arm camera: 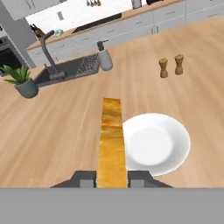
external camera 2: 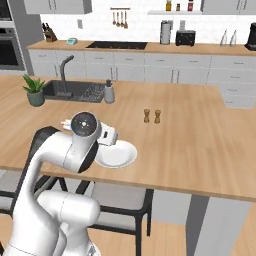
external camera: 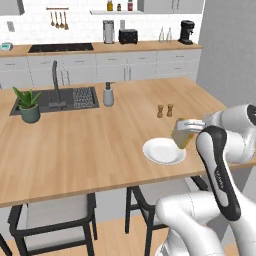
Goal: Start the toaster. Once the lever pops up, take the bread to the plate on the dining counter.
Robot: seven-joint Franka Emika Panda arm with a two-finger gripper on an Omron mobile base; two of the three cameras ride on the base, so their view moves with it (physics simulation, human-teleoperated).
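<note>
Plate [external camera: 164, 151] on dining counter [external camera: 90, 145]

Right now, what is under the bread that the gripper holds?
Under the bread lies the bare wood of the dining counter, with the white plate just beside it. The counter strip directly beneath the slice is clear.

White tiled back wall [external camera: 80, 25], utensils hanging on rail [external camera: 58, 19]. Long wood bench along wall [external camera 2: 150, 48] with pale grey cabinets [external camera: 100, 67] under it, black cooktop [external camera: 61, 47] set in. Dark oven column [external camera 2: 10, 47] far left. Grey wall [external camera: 230, 50] on right. Dark-framed stools [external camera: 52, 217] with pale seats, warm wood floor [external camera: 112, 240]. Light even, soft.
</note>
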